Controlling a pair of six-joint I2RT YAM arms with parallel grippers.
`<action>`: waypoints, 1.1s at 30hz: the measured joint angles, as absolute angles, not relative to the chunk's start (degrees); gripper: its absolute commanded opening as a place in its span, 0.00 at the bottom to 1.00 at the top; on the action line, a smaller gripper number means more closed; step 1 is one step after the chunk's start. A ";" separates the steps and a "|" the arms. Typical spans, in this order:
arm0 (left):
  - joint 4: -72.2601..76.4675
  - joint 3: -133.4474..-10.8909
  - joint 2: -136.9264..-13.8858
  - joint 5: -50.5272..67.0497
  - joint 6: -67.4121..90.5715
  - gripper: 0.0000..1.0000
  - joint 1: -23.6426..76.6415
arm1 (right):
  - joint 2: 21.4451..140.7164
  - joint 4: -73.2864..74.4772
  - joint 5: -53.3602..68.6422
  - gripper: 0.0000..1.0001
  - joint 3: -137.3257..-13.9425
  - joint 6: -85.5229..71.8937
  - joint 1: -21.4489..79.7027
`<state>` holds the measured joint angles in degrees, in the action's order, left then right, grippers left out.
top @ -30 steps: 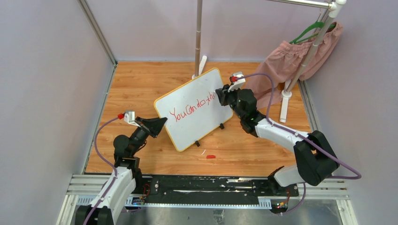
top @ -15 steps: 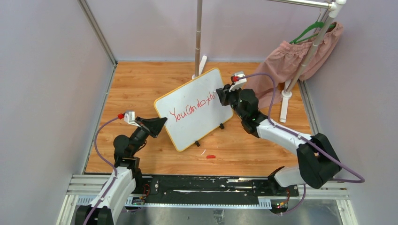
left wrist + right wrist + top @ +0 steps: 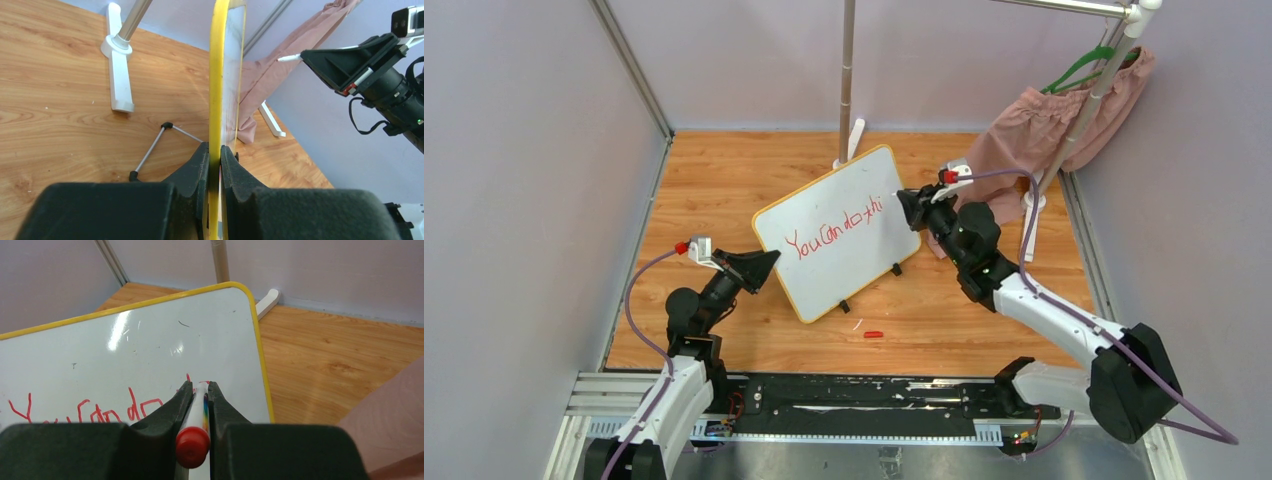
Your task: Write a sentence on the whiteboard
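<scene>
**Whiteboard, propped, partly lettered**

Whiteboard point(image 3: 849, 215): yellow-rimmed, tilted on black clip feet, mid-table point(image 3: 724, 170).
Sentence point(image 3: 832, 231): red slanted letters across the whiteboard's middle, reading "You can do thi".
Left claw point(image 3: 215, 165): pinched narrow on the whiteboard's near-left rim.
Right claw point(image 3: 200, 390): clamped on a red-capped marker point(image 3: 196, 432), tip at the whiteboard's right side.
Red cap point(image 3: 873, 333): on the table, below the whiteboard.

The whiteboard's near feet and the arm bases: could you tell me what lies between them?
A small red cap on bare wood, seen in the top view.
</scene>
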<state>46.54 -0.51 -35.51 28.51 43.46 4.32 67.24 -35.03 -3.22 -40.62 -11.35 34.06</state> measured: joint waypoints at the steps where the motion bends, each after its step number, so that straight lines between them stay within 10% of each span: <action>1: 46.52 -0.51 -35.51 28.51 43.46 0.00 4.32 | 66.67 -34.68 -3.31 0.00 -39.97 -11.40 34.06; 33: 46.52 -0.51 -35.51 28.49 43.46 0.00 4.34 | 75.33 -40.40 -8.21 0.00 -38.89 -12.58 33.69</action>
<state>46.52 -0.51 -35.51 28.49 43.46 4.34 75.33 -40.40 -8.21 -38.89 -12.58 33.69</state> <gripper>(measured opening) 0.139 0.162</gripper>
